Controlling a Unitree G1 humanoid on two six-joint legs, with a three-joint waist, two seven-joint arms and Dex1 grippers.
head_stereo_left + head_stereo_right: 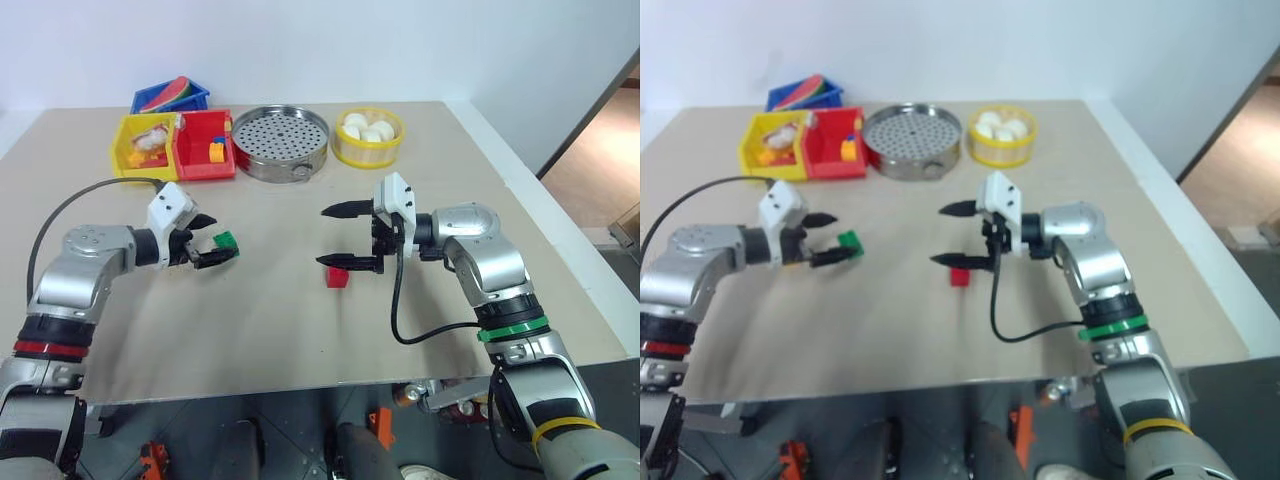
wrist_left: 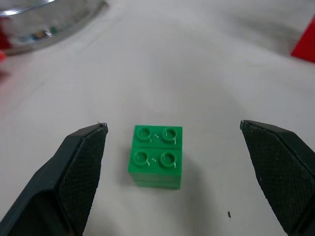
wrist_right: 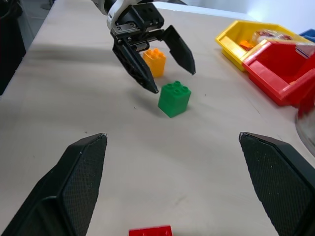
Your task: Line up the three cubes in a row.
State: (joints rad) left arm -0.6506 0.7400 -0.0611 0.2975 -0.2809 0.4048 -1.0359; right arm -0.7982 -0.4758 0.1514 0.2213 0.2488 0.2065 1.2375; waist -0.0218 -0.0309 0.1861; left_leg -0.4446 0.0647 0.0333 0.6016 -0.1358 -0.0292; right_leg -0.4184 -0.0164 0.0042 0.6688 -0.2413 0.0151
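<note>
The green cube [image 1: 227,240] sits on the tan table left of centre. My left gripper [image 1: 222,238] hovers over it, open, a finger on either side and clear of it [image 2: 156,156]. Just behind the left gripper [image 3: 173,81] in the right wrist view lies the yellow-orange cube [image 3: 155,61], close to the green cube [image 3: 174,98]. The red cube [image 1: 337,277] rests near the table's middle. Above and slightly behind it, pointing left, is my right gripper [image 1: 321,236], open and empty, with its lower finger close over the red cube.
Along the far edge stand a blue bin [image 1: 170,97], a yellow bin [image 1: 128,150], a red bin [image 1: 192,145] with small bricks, a perforated steel steamer tray [image 1: 280,142] and a yellow basket [image 1: 368,155] of white buns. The table's front edge [image 1: 300,385] is near.
</note>
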